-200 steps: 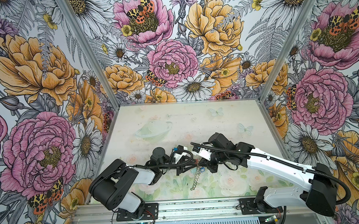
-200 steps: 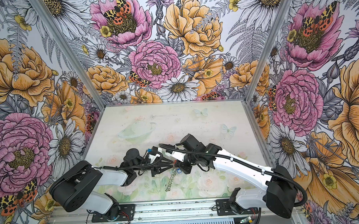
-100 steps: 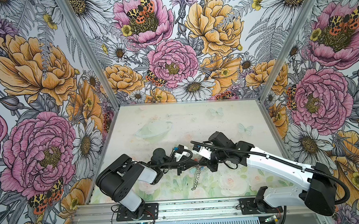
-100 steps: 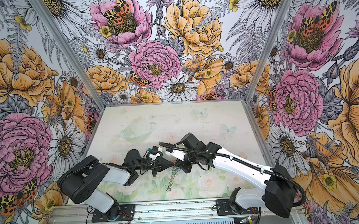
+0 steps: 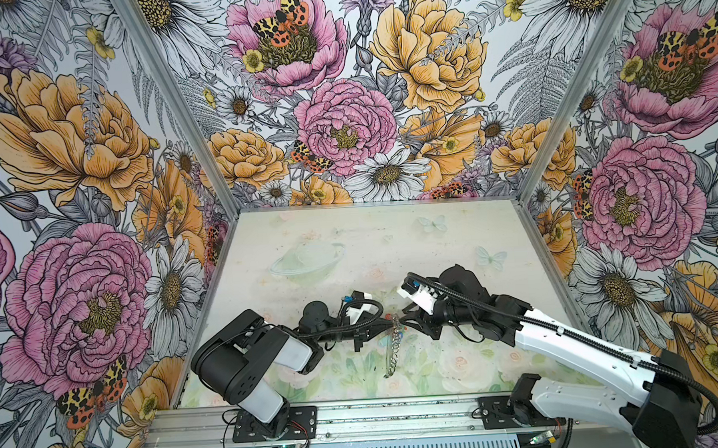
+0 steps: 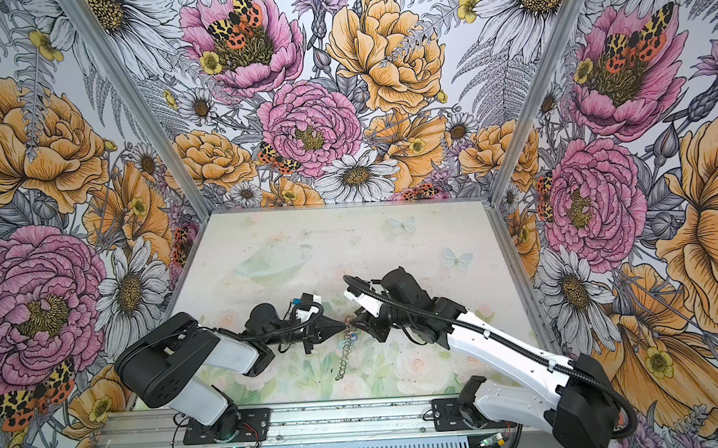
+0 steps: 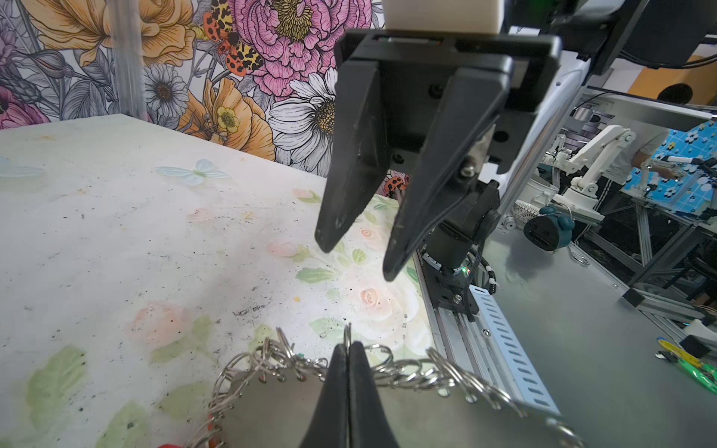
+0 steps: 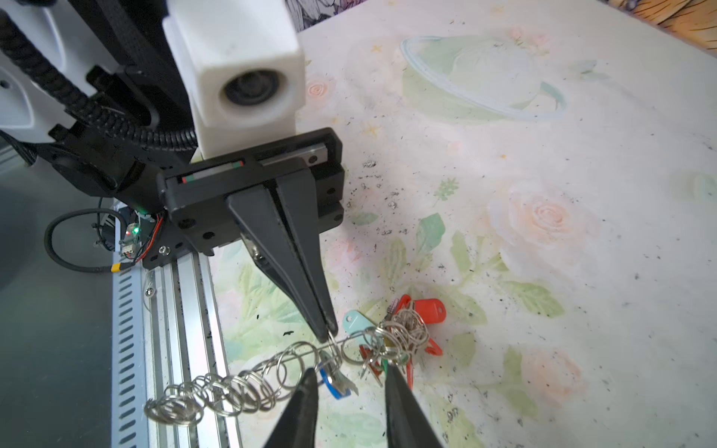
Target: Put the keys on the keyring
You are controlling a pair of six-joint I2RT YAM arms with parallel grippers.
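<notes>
Keyring (image 5: 391,348) is held edge-on near the counter's (image 5: 350,242) front edge, a rim loop pinched by the left gripper's (image 8: 328,334) pressed fingers. Keys (image 8: 388,345) are bunched at its far end, beside the right gripper's (image 7: 359,258) spread fingers.

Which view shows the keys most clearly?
The right wrist view: the keys appear close up, and red, mint, blue and green tags can be told apart. In both top views they are a tiny coloured speck beside the keyring. The left wrist view catches only a red sliver.
</notes>
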